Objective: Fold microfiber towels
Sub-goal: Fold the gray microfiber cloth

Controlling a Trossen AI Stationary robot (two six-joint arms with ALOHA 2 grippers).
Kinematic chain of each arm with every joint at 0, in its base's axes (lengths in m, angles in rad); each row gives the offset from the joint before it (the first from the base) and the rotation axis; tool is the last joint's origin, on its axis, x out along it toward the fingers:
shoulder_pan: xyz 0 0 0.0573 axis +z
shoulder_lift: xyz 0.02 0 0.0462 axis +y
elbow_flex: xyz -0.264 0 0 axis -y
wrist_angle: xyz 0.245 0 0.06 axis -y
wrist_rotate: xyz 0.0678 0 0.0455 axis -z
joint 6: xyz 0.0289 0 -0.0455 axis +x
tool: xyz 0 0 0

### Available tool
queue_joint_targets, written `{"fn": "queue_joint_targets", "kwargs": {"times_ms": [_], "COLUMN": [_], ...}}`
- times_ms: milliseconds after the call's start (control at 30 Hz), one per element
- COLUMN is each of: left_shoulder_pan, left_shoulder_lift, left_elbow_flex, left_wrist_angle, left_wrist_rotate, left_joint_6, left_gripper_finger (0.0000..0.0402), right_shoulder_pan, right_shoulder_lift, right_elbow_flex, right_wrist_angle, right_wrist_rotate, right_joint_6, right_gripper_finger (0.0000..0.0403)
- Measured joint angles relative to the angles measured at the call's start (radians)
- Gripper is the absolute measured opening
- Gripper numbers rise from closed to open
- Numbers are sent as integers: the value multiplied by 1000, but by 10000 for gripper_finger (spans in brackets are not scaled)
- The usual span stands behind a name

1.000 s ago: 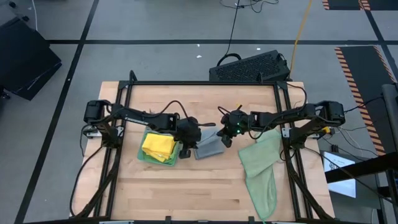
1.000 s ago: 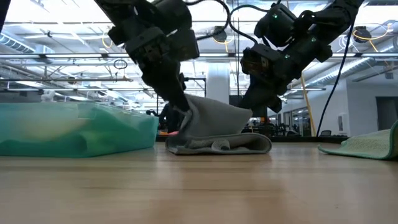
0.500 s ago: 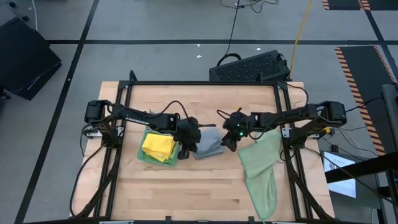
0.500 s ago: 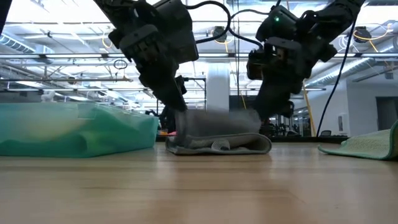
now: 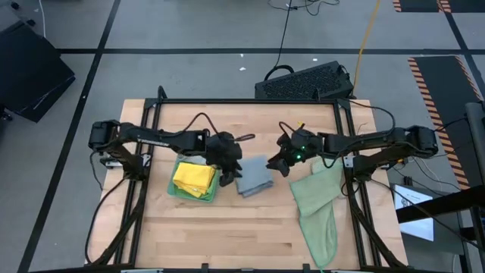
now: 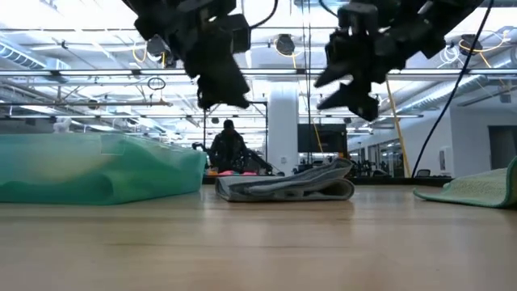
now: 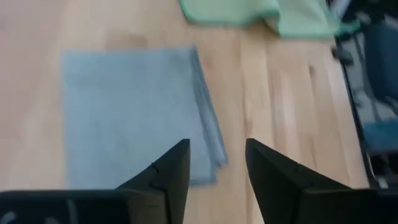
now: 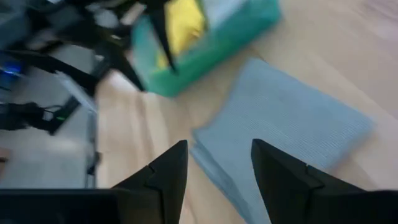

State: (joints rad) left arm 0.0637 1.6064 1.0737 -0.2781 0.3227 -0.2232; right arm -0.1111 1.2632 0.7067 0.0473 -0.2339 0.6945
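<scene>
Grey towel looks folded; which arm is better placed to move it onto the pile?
Probably the left. The left gripper hangs open between the grey towel and the pile; the right gripper, also open, hangs on the towel's far side.

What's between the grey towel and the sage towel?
Bare table between grey towel and sage towel, in the high view; the right gripper hangs above it.
</scene>
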Motion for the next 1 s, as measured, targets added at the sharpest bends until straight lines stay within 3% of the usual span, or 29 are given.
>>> {"fn": "queue_joint_targets", "kwargs": {"times_ms": [133,333,400,533,667,900,1000], "left_shoulder_pan": [9,30,39,46,64,93,94], "left_shoulder_lift": [3,79,82,81,76,76,84], "left_elbow_flex": [1,-1,-1,0,0,0,0], "left_wrist_angle": [47,120,98,90,94,61,61], "left_wrist_rotate": [-84,-107,-120,-257,-261,-246,-246], "left_joint_6": [-19,-39,-55,-84,-59,-59,-60], "left_gripper_finger": [138,115,110,109,111,159,185], "right_shoulder_pan": [9,29,35,37,33,-36,-68], "right_shoulder_lift": [60,225,284,384,454,338,244], "right_elbow_flex": [2,1,0,0,0,1,0], "right_wrist_angle": [119,210,218,226,226,177,93], "right_wrist_rotate": [-2,-6,-5,-5,-16,-221,-239], "right_joint_6": [-17,-120,-135,-160,-160,-194,-228], "right_gripper_finger": [161,115,99,74,60,63,71]}}
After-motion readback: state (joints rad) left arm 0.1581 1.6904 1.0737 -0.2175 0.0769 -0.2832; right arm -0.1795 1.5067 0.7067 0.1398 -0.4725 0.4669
